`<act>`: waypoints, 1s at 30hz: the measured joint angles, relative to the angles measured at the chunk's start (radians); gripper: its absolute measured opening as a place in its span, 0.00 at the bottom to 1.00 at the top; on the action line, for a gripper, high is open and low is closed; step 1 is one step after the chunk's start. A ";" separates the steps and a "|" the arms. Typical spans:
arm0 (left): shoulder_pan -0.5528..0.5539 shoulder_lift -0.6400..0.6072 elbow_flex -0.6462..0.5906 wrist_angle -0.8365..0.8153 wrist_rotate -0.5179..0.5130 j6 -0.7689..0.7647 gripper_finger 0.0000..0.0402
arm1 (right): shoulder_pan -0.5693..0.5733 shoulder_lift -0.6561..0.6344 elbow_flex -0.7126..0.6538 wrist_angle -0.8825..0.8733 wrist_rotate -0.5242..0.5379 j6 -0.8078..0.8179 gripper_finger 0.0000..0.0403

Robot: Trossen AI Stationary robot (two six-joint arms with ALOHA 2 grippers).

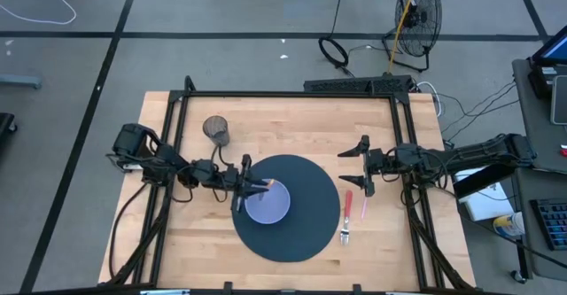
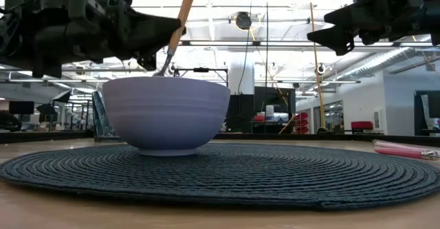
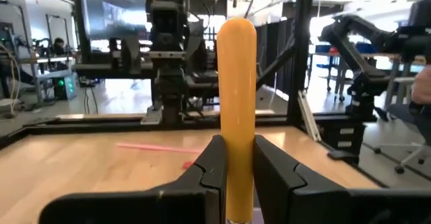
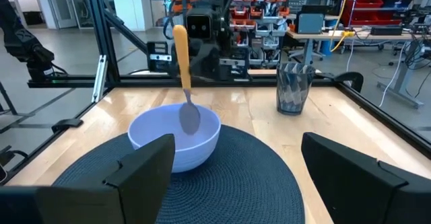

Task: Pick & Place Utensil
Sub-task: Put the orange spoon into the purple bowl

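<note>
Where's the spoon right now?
In the high view, the spoon sits left of centre, held by the left claw, its metal end inside the lavender bowl on the dark mat.

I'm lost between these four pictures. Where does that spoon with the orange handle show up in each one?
High view: the spoon lies over the bowl's upper rim, at the left gripper.
Low view: handle slants up out of the bowl.
Left wrist view: handle stands between the fingers.
Right wrist view: spoon dips into the bowl.
Shared landmark in all but the left wrist view: the round dark mat.
</note>
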 joint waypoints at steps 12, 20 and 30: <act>0.008 -0.095 -0.032 -0.001 0.023 0.055 0.12 | 0.000 0.000 0.000 0.004 0.000 0.008 0.79; -0.075 -0.357 -0.179 -0.005 -0.044 0.147 0.12 | 0.000 0.000 0.000 0.004 0.000 0.008 0.79; -0.111 -0.465 -0.204 -0.006 0.004 0.217 0.12 | 0.000 0.001 0.000 0.055 0.000 0.008 0.79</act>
